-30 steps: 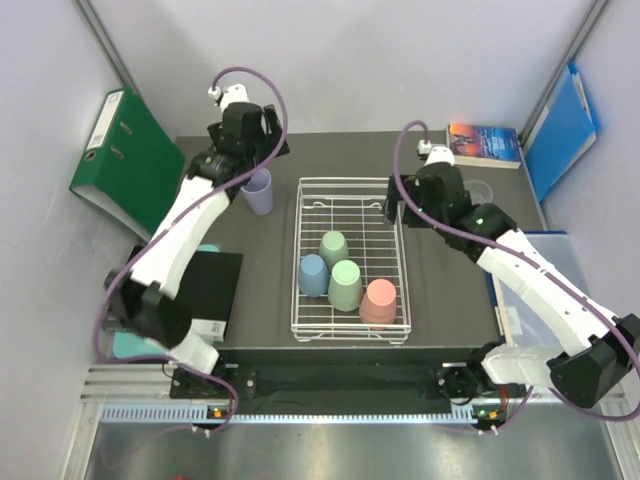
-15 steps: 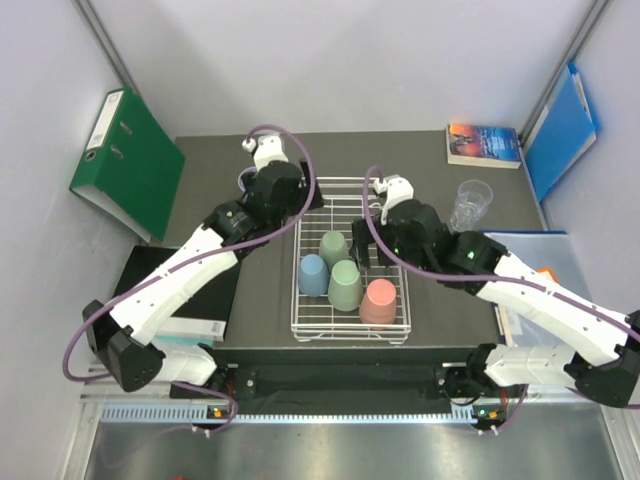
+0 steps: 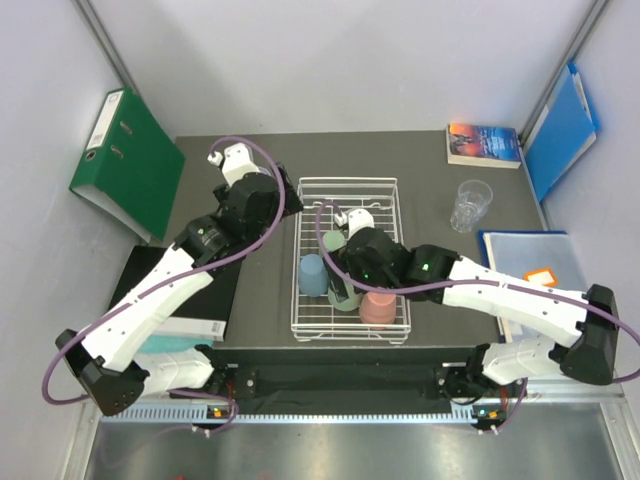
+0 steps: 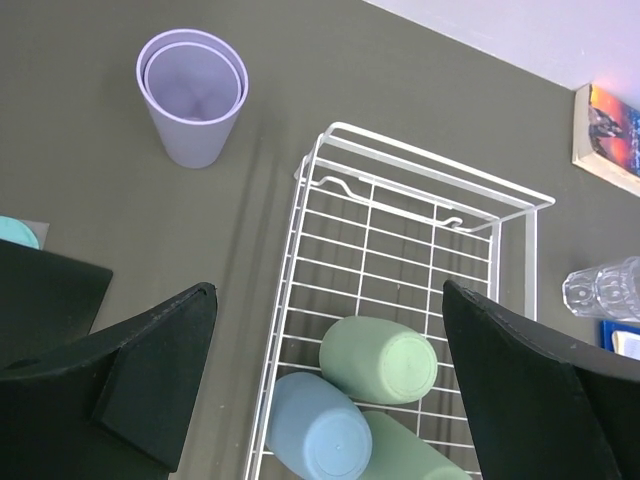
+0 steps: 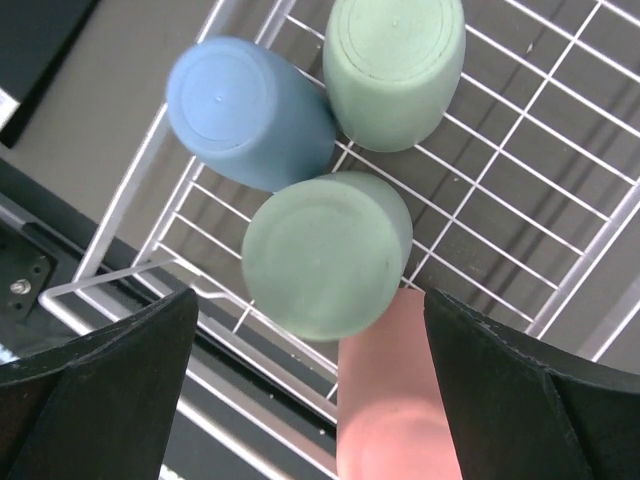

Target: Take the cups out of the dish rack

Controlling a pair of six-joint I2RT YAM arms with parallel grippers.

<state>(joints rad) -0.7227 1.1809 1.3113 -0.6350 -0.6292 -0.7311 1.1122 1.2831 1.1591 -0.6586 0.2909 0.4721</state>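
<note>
The white wire dish rack (image 3: 348, 181) sits mid-table. Upside down in it are a light blue cup (image 3: 312, 275), two mint cups (image 5: 395, 65) (image 5: 327, 255) and a salmon pink cup (image 3: 379, 305). My right gripper (image 5: 320, 400) is open and empty, just above the near mint cup and the pink cup (image 5: 395, 400). My left gripper (image 4: 330, 390) is open and empty, high over the rack's left edge (image 4: 290, 300). A lilac cup (image 4: 192, 95) stands upright on the table left of the rack; my left arm hides it in the top view. One clear glass (image 3: 469, 205) stands right of the rack.
A green binder (image 3: 125, 160) leans at the far left. A black box (image 3: 215, 285) lies left of the rack. A book (image 3: 484, 144) lies at the back right, with a blue folder (image 3: 560, 130) and papers (image 3: 530, 260) along the right edge.
Both arms have moved toward the table's front. The left gripper came away from the lilac cup; the right gripper came down over the front cups.
</note>
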